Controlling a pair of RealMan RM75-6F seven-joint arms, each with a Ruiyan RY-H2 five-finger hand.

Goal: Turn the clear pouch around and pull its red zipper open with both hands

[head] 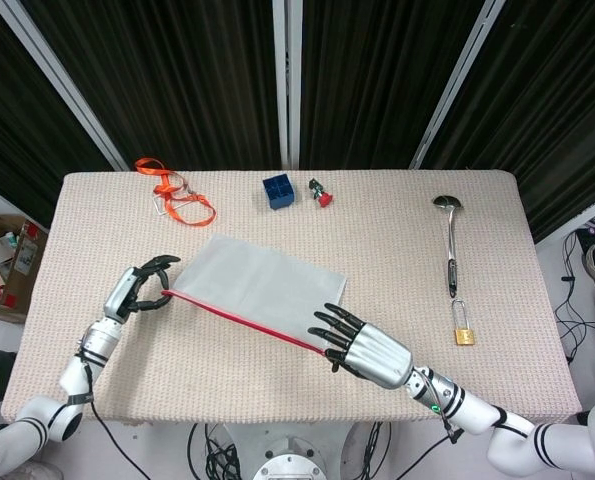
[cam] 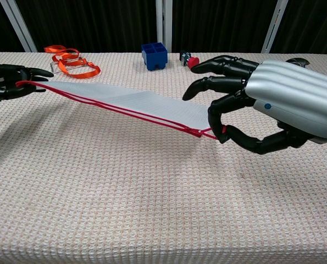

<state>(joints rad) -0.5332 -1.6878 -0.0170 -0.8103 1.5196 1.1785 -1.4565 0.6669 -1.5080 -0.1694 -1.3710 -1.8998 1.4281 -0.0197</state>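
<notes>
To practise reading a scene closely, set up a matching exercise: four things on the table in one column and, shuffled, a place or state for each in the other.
Things:
1. clear pouch
2. orange lanyard
3. padlock
4. blue box

Places or states:
A. far left corner of the table
B. near end of the ladle, right side
C. held at both ends by the left hand and right hand
D. far edge, beside a small red item

Pairs: 1-C, 2-A, 3-B, 4-D
</notes>
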